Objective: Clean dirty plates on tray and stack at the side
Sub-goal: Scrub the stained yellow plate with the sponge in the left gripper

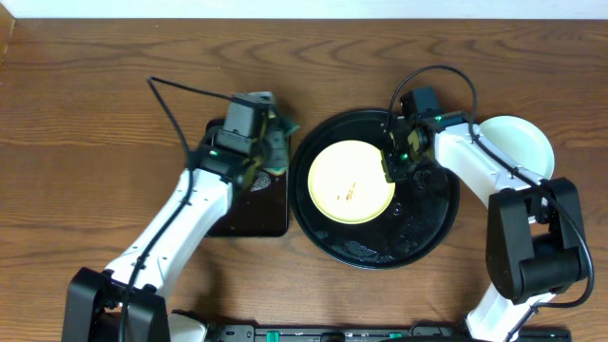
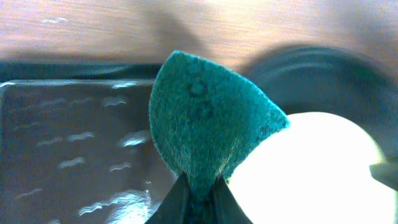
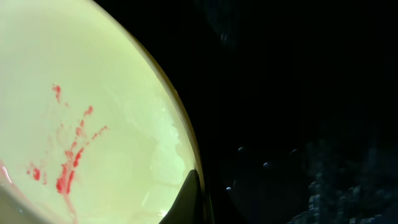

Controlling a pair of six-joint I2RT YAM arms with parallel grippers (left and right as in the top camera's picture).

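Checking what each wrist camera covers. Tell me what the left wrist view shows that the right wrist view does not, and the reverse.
Only the left wrist view: the green scouring pad pinched in the left gripper, the rectangular black tray and the wooden table.
Only the right wrist view: red sauce smears and a finger of the right gripper at the rim of the yellow plate.
Both: that plate, the round black tray and water droplets.
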